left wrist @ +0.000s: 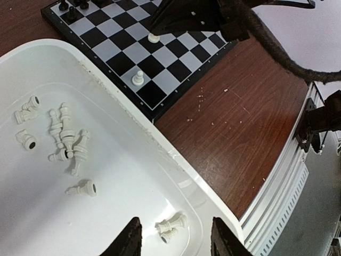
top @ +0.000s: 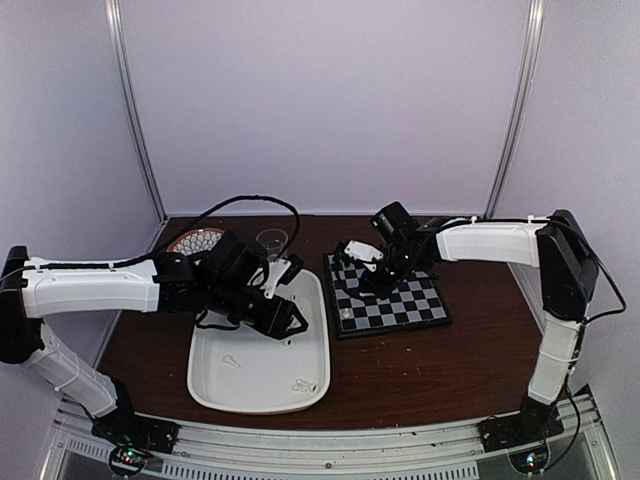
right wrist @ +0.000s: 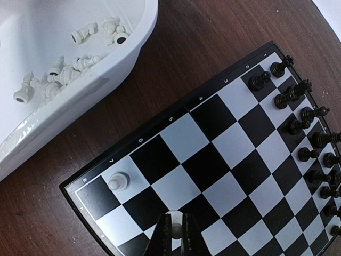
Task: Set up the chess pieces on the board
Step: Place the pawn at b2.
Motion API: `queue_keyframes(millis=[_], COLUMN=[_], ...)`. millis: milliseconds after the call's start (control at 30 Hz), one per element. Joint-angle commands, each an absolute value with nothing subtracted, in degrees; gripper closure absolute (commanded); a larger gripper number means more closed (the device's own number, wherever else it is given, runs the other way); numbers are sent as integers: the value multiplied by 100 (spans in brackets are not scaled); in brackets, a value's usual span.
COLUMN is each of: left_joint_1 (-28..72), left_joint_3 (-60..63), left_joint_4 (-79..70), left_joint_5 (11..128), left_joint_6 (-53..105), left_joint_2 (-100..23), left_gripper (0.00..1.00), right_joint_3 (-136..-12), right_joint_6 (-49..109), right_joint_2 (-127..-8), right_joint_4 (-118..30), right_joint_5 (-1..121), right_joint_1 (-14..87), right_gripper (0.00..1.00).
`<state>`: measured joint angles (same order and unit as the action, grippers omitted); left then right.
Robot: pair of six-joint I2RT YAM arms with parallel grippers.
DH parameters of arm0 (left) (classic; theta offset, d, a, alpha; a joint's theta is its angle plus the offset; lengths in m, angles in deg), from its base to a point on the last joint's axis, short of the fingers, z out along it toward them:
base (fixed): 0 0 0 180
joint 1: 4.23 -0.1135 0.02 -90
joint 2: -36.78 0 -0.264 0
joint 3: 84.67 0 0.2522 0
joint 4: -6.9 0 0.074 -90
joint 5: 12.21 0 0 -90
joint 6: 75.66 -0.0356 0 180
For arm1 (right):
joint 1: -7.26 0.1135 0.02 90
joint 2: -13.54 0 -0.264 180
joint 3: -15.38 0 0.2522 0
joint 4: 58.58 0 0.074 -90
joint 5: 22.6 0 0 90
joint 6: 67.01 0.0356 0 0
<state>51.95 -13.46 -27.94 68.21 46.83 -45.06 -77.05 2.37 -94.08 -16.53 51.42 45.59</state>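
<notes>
Brown table [right wrist: 186, 53] | board [right wrist: 205, 160] rim: 4–7 (white print) | right jaws pinch white piece [right wrist: 173, 224]

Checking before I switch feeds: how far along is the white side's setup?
Done: one white pawn stands on the board. In hand: the right tool is shut on a second white piece above the board. Left: many white pieces lie tipped over in the tray, and the left tool hangs open above two of them.

The board [right wrist: 213, 160] lies open between black chessmen [right wrist: 294, 127] along one edge and a white pawn [right wrist: 118, 181]
</notes>
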Motion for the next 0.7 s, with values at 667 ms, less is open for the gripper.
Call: queue_keyframes(millis=[667], left_joint_1=[5164], left_joint_3=[-1338], left_joint_4=[-2529], left_joint_5=[6796], left_joint_6=[4886], left_joint_2=[-4593], left_gripper=[56], right_joint_3=[-7352], right_joint_6=[365], right_joint_2=[-9628], right_joint_4=[-1994], right_joint_5=[4690], right_joint_1=[4634], right_gripper=[100])
